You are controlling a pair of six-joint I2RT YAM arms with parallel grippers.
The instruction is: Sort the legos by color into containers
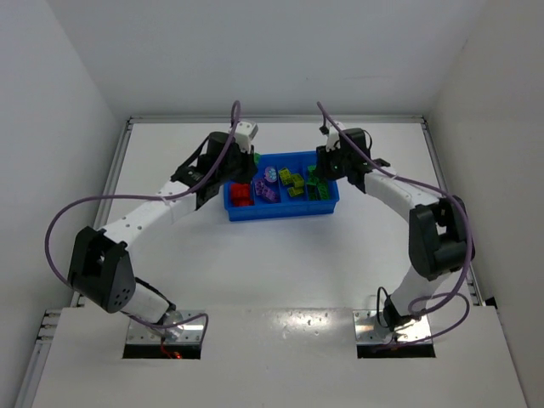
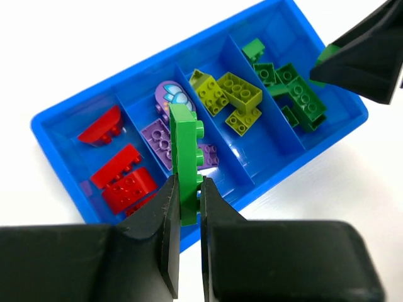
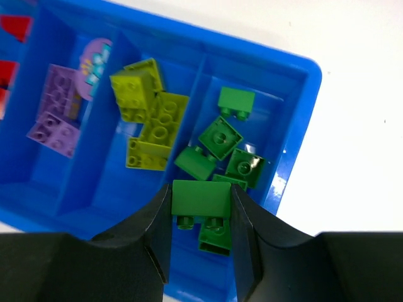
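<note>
Two bricks clamped, both green. Your right end effector (image 3: 201, 204) holds the right brick (image 3: 201, 197) over the green compartment (image 3: 283, 113), placed to drop; left end effector (image 2: 187, 192) pinches the left brick (image 2: 184, 157) edge-on.

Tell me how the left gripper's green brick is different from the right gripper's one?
The left gripper holds a long green brick, thin; the right gripper holds a short green brick, chunky. The long green brick's studs face one finger; the short green brick's face back toward the wrist. Both are green and pinched tight.
</note>
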